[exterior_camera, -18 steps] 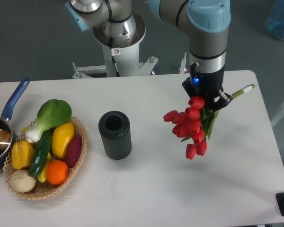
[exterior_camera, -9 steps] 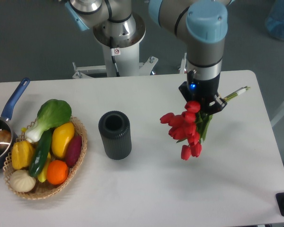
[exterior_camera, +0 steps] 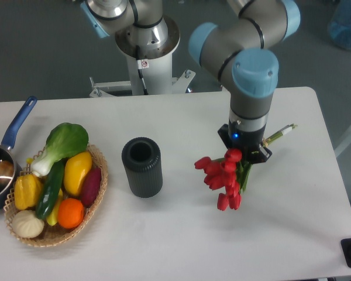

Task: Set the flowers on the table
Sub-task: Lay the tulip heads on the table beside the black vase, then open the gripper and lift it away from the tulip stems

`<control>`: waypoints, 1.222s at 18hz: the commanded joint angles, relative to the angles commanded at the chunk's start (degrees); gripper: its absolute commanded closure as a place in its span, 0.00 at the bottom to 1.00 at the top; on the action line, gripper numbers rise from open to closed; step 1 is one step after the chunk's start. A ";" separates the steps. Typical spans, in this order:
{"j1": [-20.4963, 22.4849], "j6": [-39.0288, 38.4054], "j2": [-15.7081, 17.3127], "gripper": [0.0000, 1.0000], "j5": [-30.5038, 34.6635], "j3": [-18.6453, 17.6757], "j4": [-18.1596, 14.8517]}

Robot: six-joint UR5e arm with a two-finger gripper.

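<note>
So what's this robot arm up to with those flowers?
The arm's gripper is shut on a bunch of red tulips, holding them over the white table, to the right of the dark ribbed vase. The buds hang down and to the left, while the thin stems stick out to the upper right. It cannot be told whether the buds touch the table. At the left edge sit a wicker basket of vegetables and a blue-handled pot, both untouched.

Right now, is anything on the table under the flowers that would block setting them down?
Nothing visible does. The gripper holds the flowers over bare table; the dark vase stands well off to their side.
</note>
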 joint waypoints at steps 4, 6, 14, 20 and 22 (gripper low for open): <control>0.09 0.44 -0.18 0.80 -0.09 -1.93 2.37; 0.09 1.14 -0.18 0.60 -0.09 -2.11 2.29; 0.53 1.50 1.23 0.00 -0.09 -3.78 3.43; 1.23 1.58 4.83 0.00 -0.35 -3.69 3.17; 1.32 1.41 5.44 0.00 -0.70 -3.52 3.17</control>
